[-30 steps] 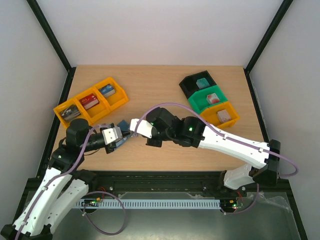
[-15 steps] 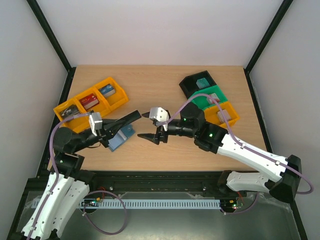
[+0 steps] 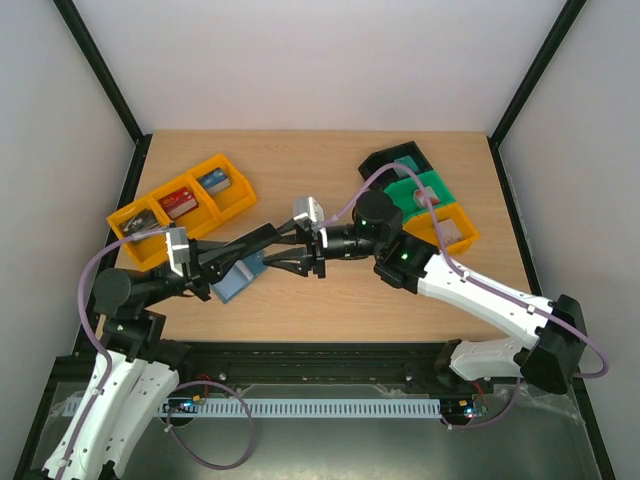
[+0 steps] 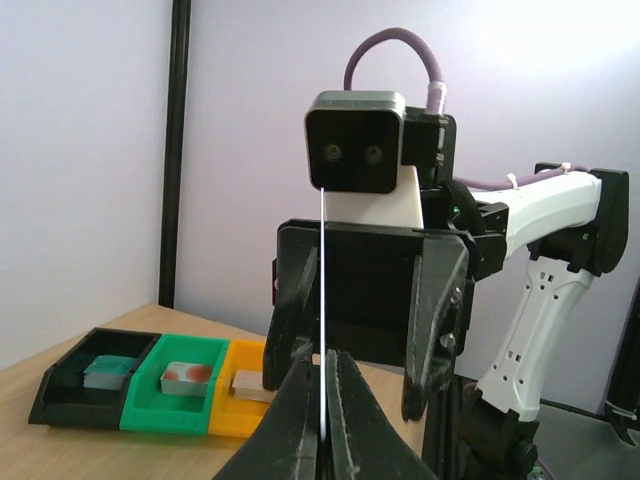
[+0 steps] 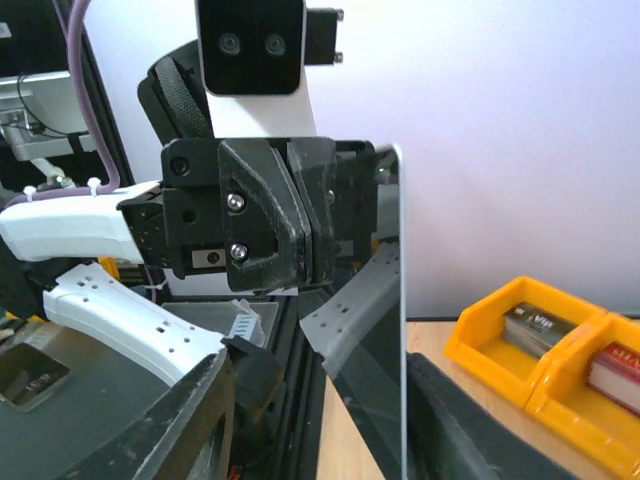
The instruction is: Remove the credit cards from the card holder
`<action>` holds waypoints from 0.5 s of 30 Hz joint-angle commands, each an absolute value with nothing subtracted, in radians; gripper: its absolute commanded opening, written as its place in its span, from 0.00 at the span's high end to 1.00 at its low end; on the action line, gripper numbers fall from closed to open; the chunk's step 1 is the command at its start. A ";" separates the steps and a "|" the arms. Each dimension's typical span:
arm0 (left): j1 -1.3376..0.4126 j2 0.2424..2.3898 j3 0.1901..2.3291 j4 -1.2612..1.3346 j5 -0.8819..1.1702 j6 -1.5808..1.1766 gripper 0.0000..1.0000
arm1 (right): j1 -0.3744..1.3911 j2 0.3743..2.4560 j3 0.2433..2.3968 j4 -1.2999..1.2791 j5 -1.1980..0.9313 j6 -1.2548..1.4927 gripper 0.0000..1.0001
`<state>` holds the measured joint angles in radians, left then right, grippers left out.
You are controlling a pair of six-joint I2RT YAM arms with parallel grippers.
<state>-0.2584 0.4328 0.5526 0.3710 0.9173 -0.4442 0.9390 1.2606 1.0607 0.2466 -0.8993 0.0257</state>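
Observation:
The blue card holder (image 3: 238, 279) lies open on the table, left of centre, with no gripper touching it. Above it my left gripper (image 3: 240, 246) is shut on a credit card. The left wrist view shows that card edge-on as a thin pale line (image 4: 322, 300) rising from between the closed fingers (image 4: 324, 358). My right gripper (image 3: 279, 250) faces the left one, and its open fingers straddle the card. In the right wrist view the card (image 5: 385, 380) is a dark glossy sheet standing just beside the right finger (image 5: 470, 430), well away from the left finger (image 5: 195, 420).
A row of orange trays (image 3: 182, 203) with card packs sits at the back left. Black, green and orange trays (image 3: 420, 195) sit at the back right, also seen in the left wrist view (image 4: 170, 395). Both arms meet over the table's middle.
The left gripper has risen from the holder with a card in its grip. The right gripper opened, rose, then came in around the raised card.

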 commanded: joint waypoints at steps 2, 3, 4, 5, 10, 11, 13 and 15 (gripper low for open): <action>-0.250 0.414 0.544 0.404 0.942 -0.468 0.98 | 0.928 1.255 1.114 0.322 -0.970 0.078 0.64; -0.250 0.414 0.544 0.404 0.942 -0.469 0.98 | 0.926 1.253 1.117 0.321 -0.969 0.077 0.67; -0.248 0.414 0.543 0.403 0.944 -0.469 0.98 | 0.926 1.253 1.118 0.321 -0.969 0.077 0.70; -0.249 0.413 0.542 0.404 0.946 -0.469 0.98 | 0.924 1.253 1.121 0.321 -0.969 0.076 0.73; -0.249 0.412 0.537 0.401 0.950 -0.470 0.98 | 0.924 1.259 1.144 0.294 -0.969 0.068 0.98; -0.249 0.411 0.536 0.398 0.949 -0.467 0.98 | 0.924 1.259 1.150 0.278 -0.969 0.059 0.98; -0.248 0.410 0.536 0.378 0.936 -0.459 0.97 | 0.924 1.257 1.165 0.222 -0.963 0.022 0.98; -0.247 0.405 0.540 0.333 0.897 -0.431 0.73 | 0.924 1.253 1.187 0.112 -0.938 -0.043 0.98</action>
